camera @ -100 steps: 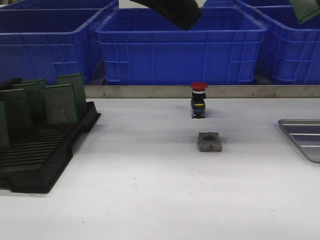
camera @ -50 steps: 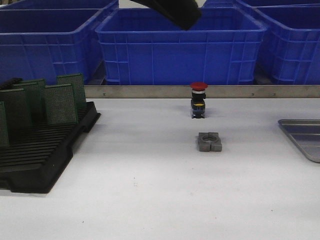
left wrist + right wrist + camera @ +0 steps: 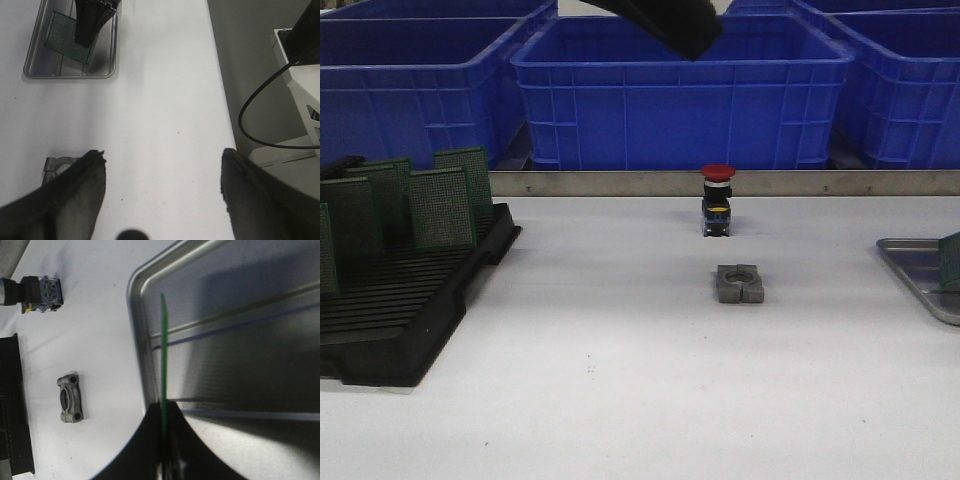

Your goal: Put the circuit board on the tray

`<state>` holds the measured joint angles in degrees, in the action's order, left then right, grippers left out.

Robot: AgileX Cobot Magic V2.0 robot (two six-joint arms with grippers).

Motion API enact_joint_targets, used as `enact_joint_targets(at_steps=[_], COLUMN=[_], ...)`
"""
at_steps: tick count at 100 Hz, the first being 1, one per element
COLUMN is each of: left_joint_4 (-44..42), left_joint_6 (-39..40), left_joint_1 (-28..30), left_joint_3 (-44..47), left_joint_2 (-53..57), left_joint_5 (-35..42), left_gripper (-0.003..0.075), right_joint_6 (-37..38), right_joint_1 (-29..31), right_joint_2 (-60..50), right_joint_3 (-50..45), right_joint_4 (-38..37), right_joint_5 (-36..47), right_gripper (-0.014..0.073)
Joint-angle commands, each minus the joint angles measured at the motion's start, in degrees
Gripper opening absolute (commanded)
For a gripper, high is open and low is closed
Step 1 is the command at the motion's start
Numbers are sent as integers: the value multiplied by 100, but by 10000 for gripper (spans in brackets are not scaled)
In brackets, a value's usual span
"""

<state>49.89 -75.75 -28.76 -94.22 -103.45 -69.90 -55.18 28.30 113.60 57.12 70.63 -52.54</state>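
Right wrist view: right hand pinches the green circuit board edge-on over the tray.

White table – black rack at left, red push button and grey metal block mid-table, tray at right edge.

A green board pokes in at the right edge over the tray. On the white desk: a grey block, a red button behind it, a black rack of boards left. Blue bins stand behind.
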Motion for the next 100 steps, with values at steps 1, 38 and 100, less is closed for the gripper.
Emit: enact_joint_targets(at_steps=[1,38,100], left_joint_4=[405,405,405], left_joint_6=[42,42,42], left_joint_1=[-43,-43,-43], left_joint_3=[-193,-193,-193], left_joint_2=[314,314,314], left_joint_5=[-118,-118,-118], left_gripper=[464,463,463], right_joint_6=[-32,-32,-43], right_joint_1=[11,11,11], right_joint_2=[-192,-180,-210], right_joint_3=[139,139,155], right_joint_4=[331,331,277], right_joint_5=[-323,-211,126], right_gripper=[-67,247,523])
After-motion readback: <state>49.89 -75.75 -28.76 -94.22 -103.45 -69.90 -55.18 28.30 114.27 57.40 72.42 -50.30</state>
